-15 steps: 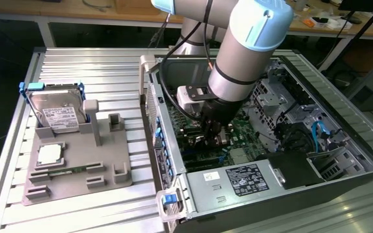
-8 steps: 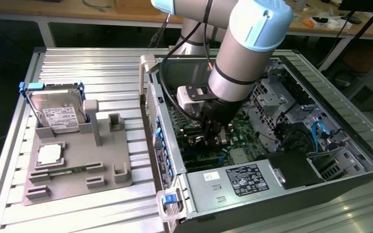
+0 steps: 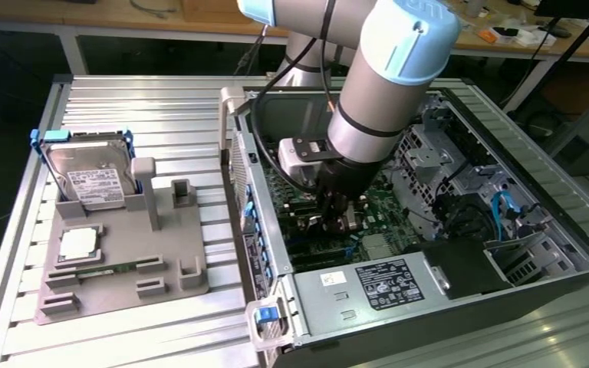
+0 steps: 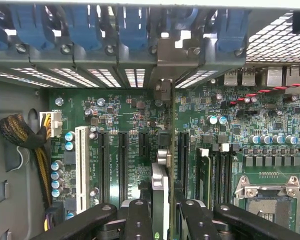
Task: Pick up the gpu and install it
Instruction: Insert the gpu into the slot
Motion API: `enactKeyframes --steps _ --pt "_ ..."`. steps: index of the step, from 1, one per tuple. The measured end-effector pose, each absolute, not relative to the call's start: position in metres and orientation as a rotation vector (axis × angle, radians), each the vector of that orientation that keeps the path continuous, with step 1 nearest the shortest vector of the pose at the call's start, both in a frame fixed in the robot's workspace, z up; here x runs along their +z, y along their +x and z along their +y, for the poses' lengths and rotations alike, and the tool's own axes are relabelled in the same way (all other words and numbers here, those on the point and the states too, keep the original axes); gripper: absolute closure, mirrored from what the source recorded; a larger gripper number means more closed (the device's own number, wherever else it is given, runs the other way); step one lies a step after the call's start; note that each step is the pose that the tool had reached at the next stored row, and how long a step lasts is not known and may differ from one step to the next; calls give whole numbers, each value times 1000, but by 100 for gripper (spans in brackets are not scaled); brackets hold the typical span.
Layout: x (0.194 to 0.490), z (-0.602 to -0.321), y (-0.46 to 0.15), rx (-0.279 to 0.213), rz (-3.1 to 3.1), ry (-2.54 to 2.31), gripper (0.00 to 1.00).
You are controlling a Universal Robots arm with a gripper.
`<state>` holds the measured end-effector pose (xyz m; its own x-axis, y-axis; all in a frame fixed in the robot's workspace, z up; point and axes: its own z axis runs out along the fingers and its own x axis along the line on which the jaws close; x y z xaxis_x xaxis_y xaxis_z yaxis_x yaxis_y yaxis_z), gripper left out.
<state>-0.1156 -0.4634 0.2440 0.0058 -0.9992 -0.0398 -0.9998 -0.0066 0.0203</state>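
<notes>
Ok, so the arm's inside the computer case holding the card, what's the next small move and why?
Probably ease the end effector straight down toward the motherboard. It is shut on the graphics card, held edge-on above the board among the black slots, apparently not yet seated, with its metal end toward the case's rear wall.

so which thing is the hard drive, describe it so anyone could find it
Start at the grey tray on the slatted table, to the exterior view's left of the open case. The hard drive stands propped at the tray's far end. Its silver face, white label and blue frame set it apart from the small parts nearer on the tray.
</notes>
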Motion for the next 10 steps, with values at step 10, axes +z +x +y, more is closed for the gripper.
enactKeyframes --steps 10 --pt "243 -463 -116 68 2202 -2216 72"
